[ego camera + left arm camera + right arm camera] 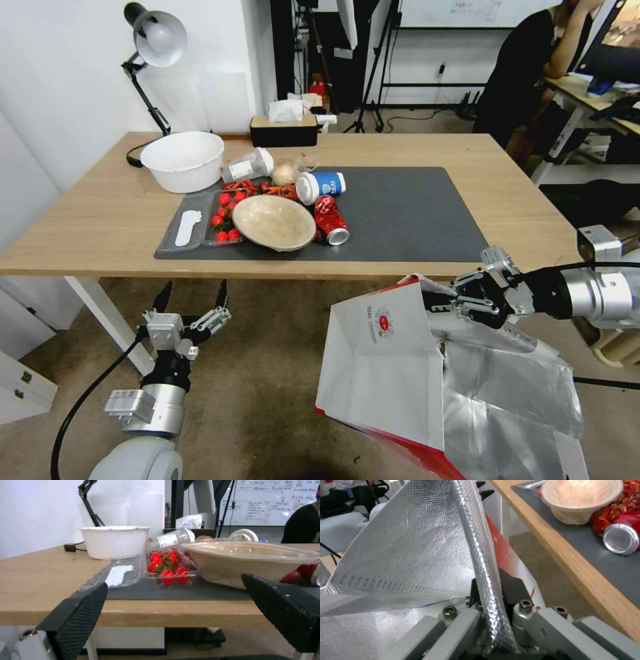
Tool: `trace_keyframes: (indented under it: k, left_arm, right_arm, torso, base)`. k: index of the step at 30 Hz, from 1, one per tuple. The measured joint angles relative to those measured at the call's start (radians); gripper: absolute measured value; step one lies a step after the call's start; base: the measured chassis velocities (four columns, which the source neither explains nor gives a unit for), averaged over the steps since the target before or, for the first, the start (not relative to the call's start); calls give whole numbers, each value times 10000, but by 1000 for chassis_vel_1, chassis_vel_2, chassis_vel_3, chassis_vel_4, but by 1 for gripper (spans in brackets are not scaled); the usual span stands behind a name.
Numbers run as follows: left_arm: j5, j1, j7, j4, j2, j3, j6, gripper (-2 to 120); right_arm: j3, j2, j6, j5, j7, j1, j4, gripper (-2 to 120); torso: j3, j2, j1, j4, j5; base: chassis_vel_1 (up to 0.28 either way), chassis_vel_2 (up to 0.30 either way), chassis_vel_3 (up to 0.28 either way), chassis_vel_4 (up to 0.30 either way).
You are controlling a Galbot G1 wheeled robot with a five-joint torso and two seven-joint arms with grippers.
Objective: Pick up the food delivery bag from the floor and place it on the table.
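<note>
Food delivery bag hung lower right, its rim pinched by the right gripper; left gripper gaped wide, lower left.

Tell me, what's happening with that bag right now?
Right gripper clamped on bag rim, below table edge. Left gripper open, empty. Bowl, can crowd mat's left half.

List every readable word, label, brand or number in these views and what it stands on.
No text can be read for certain.
Food delivery bag: round red logo with small print, too small.
Blue-and-white cup: label blurred.
Clear bottle: label print blurred.
Red can: markings unreadable.
Whiteboard: handwriting too small.
</note>
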Motion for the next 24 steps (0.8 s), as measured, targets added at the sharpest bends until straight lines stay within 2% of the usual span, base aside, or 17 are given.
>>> trace_keyframes:
  k: [14,24]
  left_arm:
    - [28,26,-41,-12,-12,21,-28,100]
    - [105,40,-151,-68,12,65,78,100]
  right_arm:
    - [26,23,14,-25,-7,-33,11,0]
    - [28,27,14,-26,-10,-44,5,0]
  torso:
    - [390,697,305,1,0]
    - [470,833,359,0,-1]
  base:
    - [0,0,0,0]
    - [0,0,0,0]
